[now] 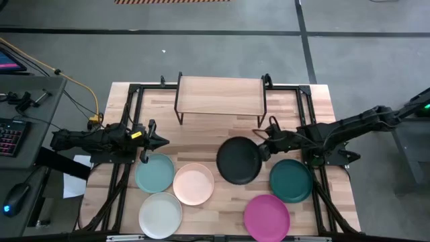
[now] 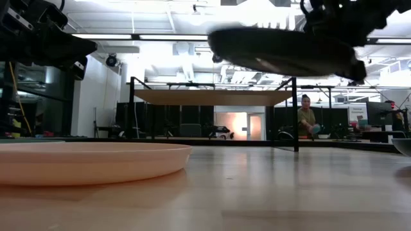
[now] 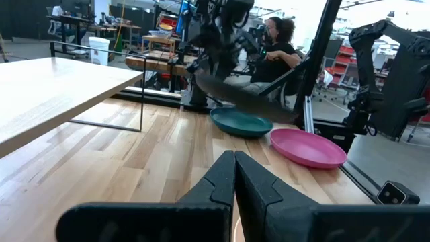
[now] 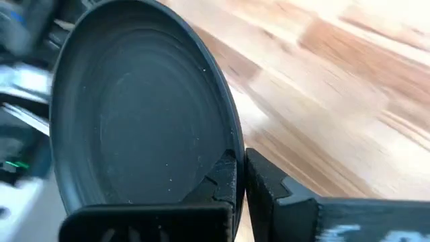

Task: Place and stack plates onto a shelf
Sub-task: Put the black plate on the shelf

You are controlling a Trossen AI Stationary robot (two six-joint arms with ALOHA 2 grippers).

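My right gripper (image 1: 261, 146) is shut on the black plate (image 1: 238, 161), which hangs in the air in front of the shelf (image 1: 220, 95). It also shows high in the low view (image 2: 282, 51). My left gripper (image 1: 161, 141) is shut and empty above the table, just beyond the light teal plate (image 1: 154, 173). The peach-pink plate (image 1: 193, 183), white plate (image 1: 160, 214), magenta plate (image 1: 267, 216) and dark teal plate (image 1: 291, 180) lie flat on the tabletop. The shelf's top is bare. My right gripper pinches the black plate's rim (image 4: 228, 151) between its two fingers, at the plate's far right side. The fingers come at a steep slant from the table's right. The plate is lifted clear of the table and tilts a little (image 2: 282, 51).
The shelf stands at the table's far middle on thin black legs (image 2: 295, 115). The black frame rails (image 1: 127, 121) run along both sides of the table. A person (image 3: 279, 50) sits beyond the table's right side. Bare wood lies between the plates and the shelf.
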